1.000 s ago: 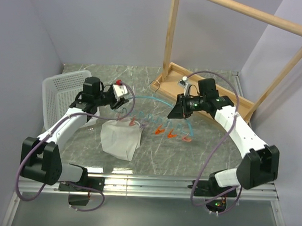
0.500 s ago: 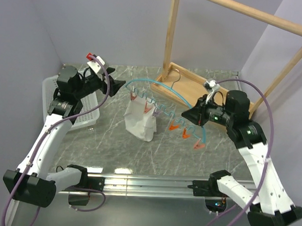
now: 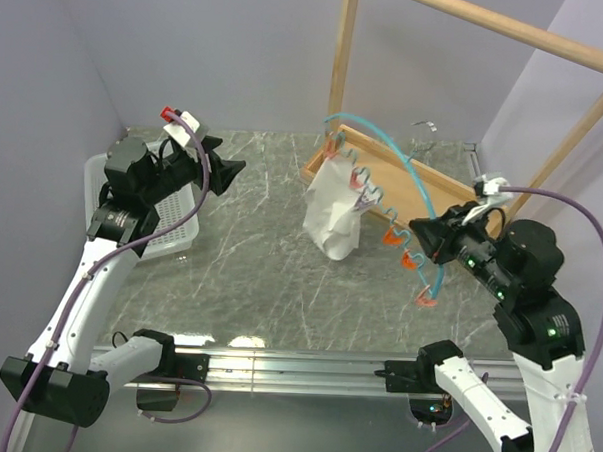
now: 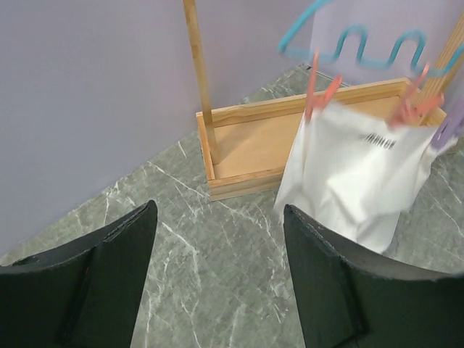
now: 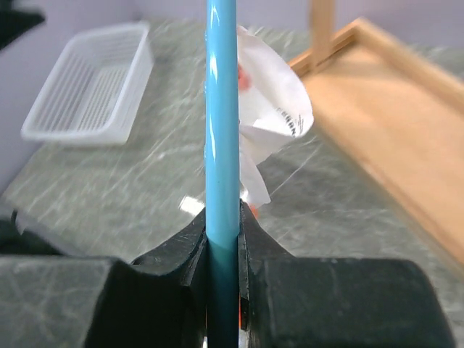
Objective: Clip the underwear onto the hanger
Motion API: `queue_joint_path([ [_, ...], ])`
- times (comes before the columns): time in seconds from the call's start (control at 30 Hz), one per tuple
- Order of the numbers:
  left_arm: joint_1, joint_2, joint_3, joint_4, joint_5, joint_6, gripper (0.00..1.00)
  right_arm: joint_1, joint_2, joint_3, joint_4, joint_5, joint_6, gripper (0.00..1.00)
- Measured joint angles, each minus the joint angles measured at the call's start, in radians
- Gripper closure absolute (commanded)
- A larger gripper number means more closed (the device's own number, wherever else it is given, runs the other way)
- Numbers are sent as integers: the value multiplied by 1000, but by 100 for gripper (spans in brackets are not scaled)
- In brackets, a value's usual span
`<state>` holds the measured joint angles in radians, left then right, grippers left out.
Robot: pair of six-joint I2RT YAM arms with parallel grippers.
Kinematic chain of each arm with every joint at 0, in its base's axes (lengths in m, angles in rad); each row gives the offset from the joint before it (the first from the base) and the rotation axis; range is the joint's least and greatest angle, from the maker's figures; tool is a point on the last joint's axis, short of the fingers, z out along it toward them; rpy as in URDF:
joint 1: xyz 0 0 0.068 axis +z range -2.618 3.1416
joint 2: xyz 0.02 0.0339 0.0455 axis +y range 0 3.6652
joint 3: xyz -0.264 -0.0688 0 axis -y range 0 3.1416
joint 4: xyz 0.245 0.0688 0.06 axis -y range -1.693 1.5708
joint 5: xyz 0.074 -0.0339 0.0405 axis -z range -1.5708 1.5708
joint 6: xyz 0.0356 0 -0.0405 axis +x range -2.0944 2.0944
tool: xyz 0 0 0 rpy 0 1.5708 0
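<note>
The wooden rack (image 3: 340, 68) stands behind; before it the right gripper (image 5: 222, 239), jaws clamped on the hanger (image 3: 416, 181), holds it aloft; the left gripper (image 3: 220, 164) hovers well apart, jaws wide and empty. The underwear (image 3: 332, 212) dangles from two orange clips (image 4: 317, 90) at the hanger's far end; clipping looks done, so the next move likely means hooking the hanger onto the rack.

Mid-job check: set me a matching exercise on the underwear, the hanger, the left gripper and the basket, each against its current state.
Things:
1. white cloth underwear
2. thin teal-blue arched hanger
3. left gripper
4. white perforated plastic basket

States:
A. open, holding nothing
B. clamped in the right gripper
C. resting on the left side of the grey marbled table
D. hanging from orange-red clips

Pairs: 1-D, 2-B, 3-A, 4-C
</note>
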<state>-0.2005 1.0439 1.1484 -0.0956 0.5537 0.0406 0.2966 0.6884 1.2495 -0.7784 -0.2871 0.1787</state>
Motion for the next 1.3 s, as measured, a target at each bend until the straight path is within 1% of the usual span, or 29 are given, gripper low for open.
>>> queue_joint_path([
  [0.17,0,1,0,-17,-14,-5,24,0,6,106,-12,186,10,100],
  [0.2,0,1,0,-26,-18,-5,20,0,10,124,-8,229,10,100],
  [0.27,0,2,0,-37,-26,-4,9,0,21,147,-5,291,6,100],
  [0.3,0,2,0,-43,-29,-5,1,0,32,161,-2,322,2,100],
  [0.47,0,-14,-19,-46,-59,-11,1,0,142,246,14,479,-43,100],
  [0.67,0,-30,-32,-55,-118,-49,1,0,286,334,38,602,-98,100],
  [0.97,0,-33,-66,-69,-159,-90,1,-1,446,431,88,680,-146,100],
  [1.13,0,-48,-84,-78,-186,-90,1,-17,533,524,114,700,-159,100],
  [1.3,0,-72,-96,-85,-201,-92,1,-42,626,620,98,702,-162,100],
])
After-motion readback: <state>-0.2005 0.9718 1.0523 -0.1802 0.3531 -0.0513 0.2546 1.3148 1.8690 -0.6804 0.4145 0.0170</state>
